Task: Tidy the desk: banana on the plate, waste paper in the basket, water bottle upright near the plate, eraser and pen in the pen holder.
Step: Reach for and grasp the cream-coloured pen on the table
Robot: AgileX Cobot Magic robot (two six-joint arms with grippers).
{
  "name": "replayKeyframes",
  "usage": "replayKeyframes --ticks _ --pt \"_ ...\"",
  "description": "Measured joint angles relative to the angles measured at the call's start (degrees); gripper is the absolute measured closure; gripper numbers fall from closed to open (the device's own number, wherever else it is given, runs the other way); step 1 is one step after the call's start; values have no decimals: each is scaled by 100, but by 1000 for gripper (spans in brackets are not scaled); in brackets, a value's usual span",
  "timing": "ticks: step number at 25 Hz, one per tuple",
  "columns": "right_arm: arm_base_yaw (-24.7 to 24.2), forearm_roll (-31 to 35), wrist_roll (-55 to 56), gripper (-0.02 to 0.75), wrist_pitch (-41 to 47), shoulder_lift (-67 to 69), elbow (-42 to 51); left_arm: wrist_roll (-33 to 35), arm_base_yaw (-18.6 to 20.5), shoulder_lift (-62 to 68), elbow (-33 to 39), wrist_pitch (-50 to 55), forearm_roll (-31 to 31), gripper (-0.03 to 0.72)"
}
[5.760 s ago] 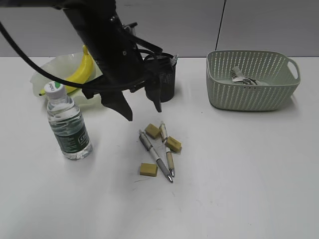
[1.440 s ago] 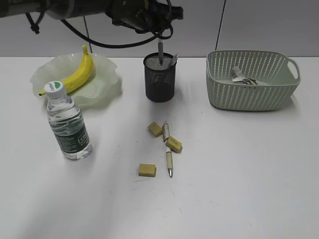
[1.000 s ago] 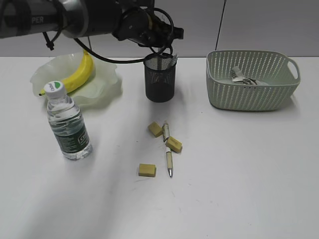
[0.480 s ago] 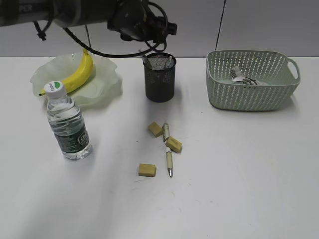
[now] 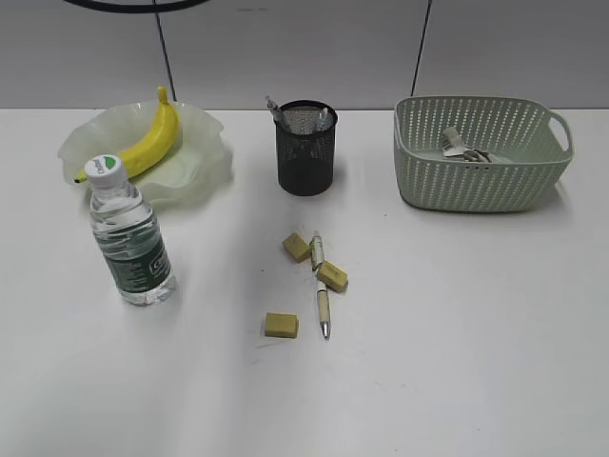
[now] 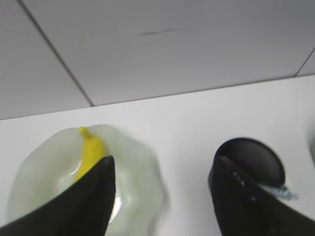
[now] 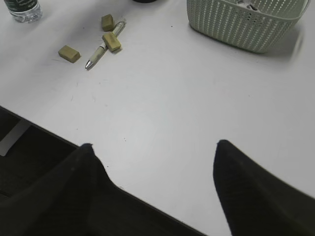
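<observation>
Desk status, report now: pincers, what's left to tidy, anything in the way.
Left pincer open, empty, high above the plate. Right pincer open, empty. One pen and three erasers loose on the desk. Nothing blocks the pen holder.

In the right wrist view the water bottle (image 7: pixel 22 10) is cut by the top edge to its base, and the basket (image 7: pixel 246 22) loses its far rim. The left wrist view is blurred; a dark finger (image 6: pixel 81 206) covers part of the banana (image 6: pixel 91 152) (both fingers run off the bottom edge), what fills the pen holder (image 6: pixel 253 162) unreadable
</observation>
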Motion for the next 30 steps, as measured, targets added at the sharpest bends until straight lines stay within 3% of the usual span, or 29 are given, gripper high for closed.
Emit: replayKeyframes --ticks 5,12,16,25,30 --pt "0 -13 0 157 0 0 0 936 -7 -741 0 1654 -438 223" --pt "0 11 0 157 0 0 0 1616 -14 -1706 639 1871 -1735 224" --pt "0 11 0 157 0 0 0 1691 -14 -2447 1602 1880 -1931 225" --pt "0 11 0 157 0 0 0 1702 -14 -4583 4517 1906 -1958 269" --pt "0 11 0 157 0 25 0 1704 -14 -6160 5965 1433 -1975 278"
